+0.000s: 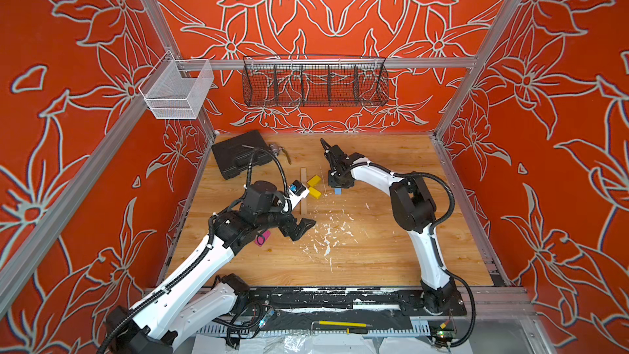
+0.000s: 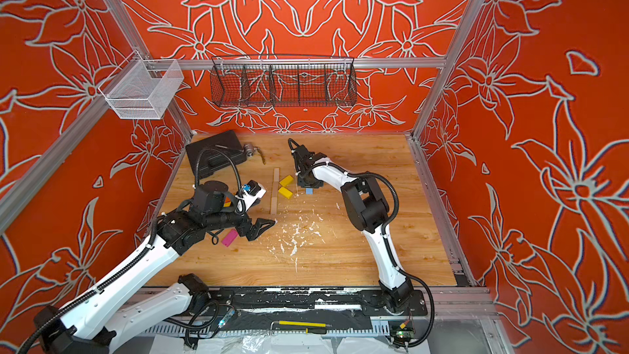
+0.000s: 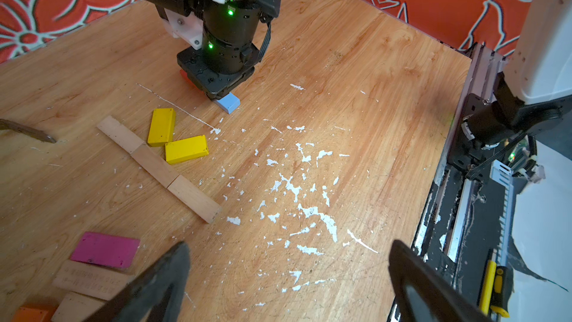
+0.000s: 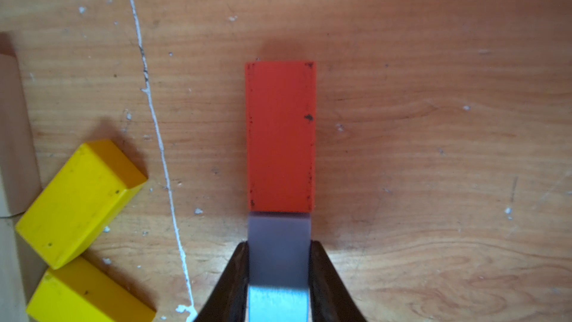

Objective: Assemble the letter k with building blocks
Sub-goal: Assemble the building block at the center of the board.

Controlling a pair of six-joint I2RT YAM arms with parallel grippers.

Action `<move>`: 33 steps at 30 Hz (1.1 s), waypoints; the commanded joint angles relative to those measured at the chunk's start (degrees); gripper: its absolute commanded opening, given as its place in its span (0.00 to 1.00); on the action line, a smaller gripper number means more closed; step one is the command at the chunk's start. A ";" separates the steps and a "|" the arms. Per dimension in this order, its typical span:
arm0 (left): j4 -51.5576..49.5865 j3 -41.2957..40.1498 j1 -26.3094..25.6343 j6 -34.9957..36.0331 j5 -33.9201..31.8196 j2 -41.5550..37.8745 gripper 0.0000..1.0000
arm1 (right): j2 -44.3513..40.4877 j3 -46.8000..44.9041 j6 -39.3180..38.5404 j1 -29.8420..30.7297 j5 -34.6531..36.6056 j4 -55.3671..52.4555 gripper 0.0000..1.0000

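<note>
Surface is scuffed woodgrain with white flecks, and orange floral walls stand around it. I see right jaws clamped on blue block, red block touching it just ahead, yellow blocks beside. Left jaws spread wide, empty, magenta block near. Orange block cut off.

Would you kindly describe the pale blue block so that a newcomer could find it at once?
On the wooden table, look near the middle, where the right arm's tool points straight down. Its shut jaws pinch the pale blue block, lined up end to end with a red block. It is the only blue block in view; the yellow blocks nearby lie loose.
</note>
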 commanded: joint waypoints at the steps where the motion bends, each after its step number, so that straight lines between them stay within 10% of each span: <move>1: 0.72 0.11 0.59 0.09 1.01 0.41 0.97 | 1.89 1.83 0.40 0.19 1.34 -1.63 0.32; 33: 0.89 0.31 1.66 -0.70 1.87 0.94 0.97 | 1.98 1.66 0.70 0.20 1.80 -1.82 0.37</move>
